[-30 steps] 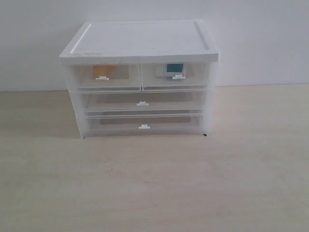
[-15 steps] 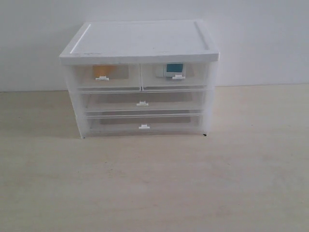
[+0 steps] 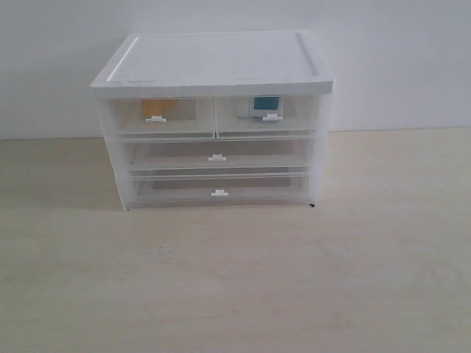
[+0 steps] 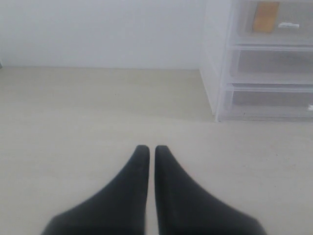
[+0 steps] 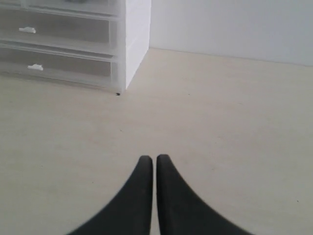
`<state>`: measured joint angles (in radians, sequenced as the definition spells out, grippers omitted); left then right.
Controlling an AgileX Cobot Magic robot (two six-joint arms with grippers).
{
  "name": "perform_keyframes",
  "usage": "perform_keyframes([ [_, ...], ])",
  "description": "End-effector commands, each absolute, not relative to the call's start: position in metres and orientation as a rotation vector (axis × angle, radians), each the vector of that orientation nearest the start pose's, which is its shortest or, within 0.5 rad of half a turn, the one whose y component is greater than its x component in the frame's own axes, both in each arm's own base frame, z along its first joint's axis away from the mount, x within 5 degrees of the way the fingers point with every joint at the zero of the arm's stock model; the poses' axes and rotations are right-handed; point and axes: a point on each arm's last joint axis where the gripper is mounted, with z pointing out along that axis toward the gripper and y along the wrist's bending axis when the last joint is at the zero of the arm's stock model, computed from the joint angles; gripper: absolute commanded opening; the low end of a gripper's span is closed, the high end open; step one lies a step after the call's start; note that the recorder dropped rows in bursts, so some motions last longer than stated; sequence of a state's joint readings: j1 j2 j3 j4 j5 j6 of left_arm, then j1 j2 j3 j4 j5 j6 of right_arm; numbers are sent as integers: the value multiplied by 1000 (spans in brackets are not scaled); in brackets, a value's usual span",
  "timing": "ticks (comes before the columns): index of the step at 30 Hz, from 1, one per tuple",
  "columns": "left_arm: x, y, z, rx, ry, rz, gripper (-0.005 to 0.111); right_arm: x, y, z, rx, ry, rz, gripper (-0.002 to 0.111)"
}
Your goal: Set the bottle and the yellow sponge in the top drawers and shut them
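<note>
The yellow sponge (image 3: 154,108) and the bottle (image 3: 266,105) lie inside the closed top drawers (image 3: 185,123), well apart from the left gripper (image 4: 147,149) and right gripper (image 5: 154,159), both pressed together, empty.

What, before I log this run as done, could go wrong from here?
1. The top drawers look shut, but their translucent fronts could hide a small gap, so one may not be fully seated.
2. The left gripper and right gripper are shut, with the cabinet ahead to one side. A careless sweep could shove it.
3. Such a shove might jolt the bottle inside.
</note>
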<state>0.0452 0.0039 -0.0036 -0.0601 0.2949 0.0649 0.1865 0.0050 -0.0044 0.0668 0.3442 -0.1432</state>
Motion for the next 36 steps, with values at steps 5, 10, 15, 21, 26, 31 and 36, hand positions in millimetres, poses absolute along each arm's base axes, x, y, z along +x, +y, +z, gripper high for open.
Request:
perform_keyframes([
  [5,55,1,187,-30,1775,21,4,53,7,182,-148,1822,97,0],
  [10,55,1,187,-30,1775,21,4,53,7,181,-150,1830,94,0],
  [15,55,1,187,-30,1775,21,4,53,7,182,-150,1826,95,0],
  [21,55,1,187,-30,1775,21,4,53,7,182,-148,1826,96,0],
  [26,55,1,187,-30,1775,21,4,53,7,182,-142,1827,101,0],
  [31,55,1,187,-30,1775,21,4,53,7,182,-143,1827,100,0],
  [36,55,1,187,-30,1775,21,4,53,7,182,-143,1827,100,0],
])
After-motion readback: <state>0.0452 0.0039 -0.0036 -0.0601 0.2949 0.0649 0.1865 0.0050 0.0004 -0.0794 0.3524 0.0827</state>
